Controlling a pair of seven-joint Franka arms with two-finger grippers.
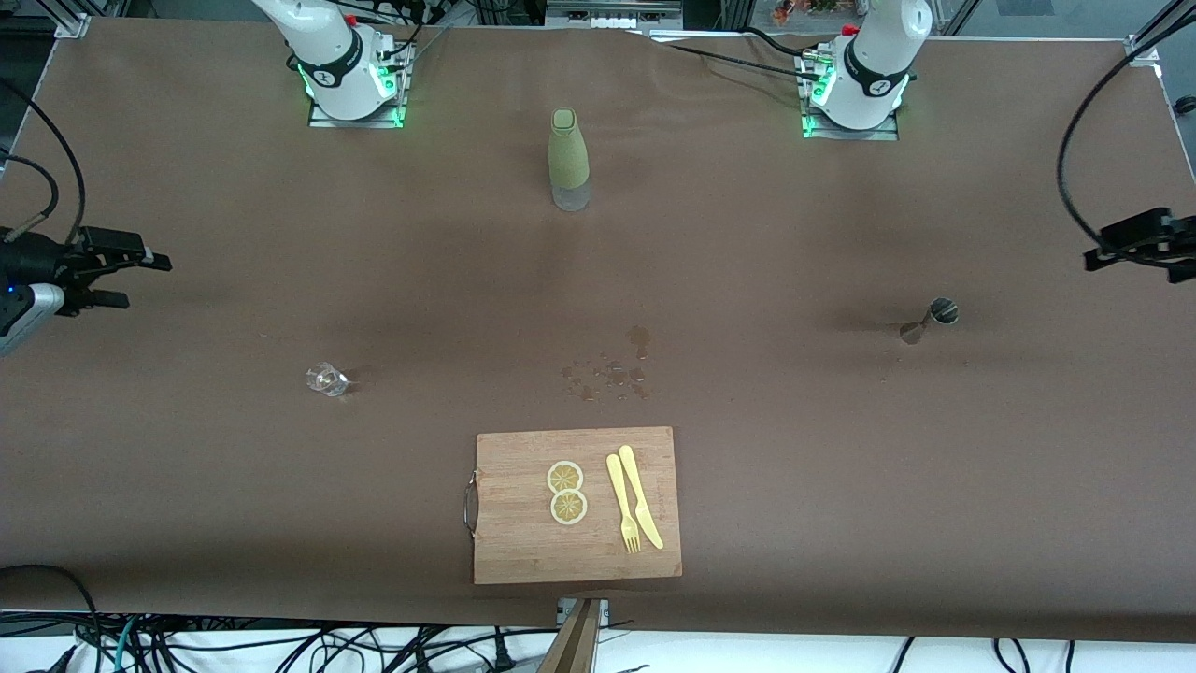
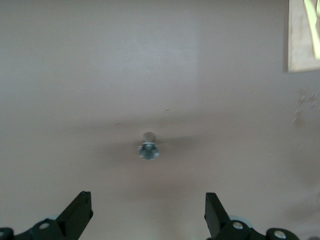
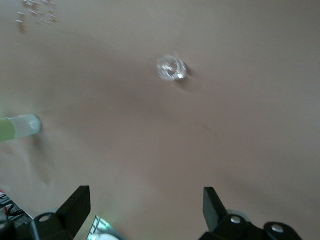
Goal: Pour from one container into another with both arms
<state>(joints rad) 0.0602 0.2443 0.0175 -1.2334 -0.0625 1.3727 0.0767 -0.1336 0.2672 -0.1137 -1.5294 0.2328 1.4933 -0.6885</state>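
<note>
A green-sleeved bottle (image 1: 568, 159) stands upright between the two arm bases; its clear base (image 3: 22, 126) shows in the right wrist view. A small clear glass (image 1: 327, 379) (image 3: 171, 68) sits toward the right arm's end of the table. A metal jigger (image 1: 934, 318) (image 2: 148, 150) stands toward the left arm's end. My right gripper (image 1: 140, 280) (image 3: 145, 207) hovers open over the table's edge at its own end, holding nothing. My left gripper (image 1: 1095, 259) (image 2: 149, 210) hovers open over its own end, also holding nothing, with the jigger ahead of its fingers.
A wooden cutting board (image 1: 523, 551) (image 2: 300, 45) lies near the front camera with two lemon slices (image 1: 566, 492), a yellow fork (image 1: 622, 505) and a yellow knife (image 1: 641, 495) on it. Wet spots (image 1: 607, 374) mark the cloth just beside the board. Cables hang off the table ends.
</note>
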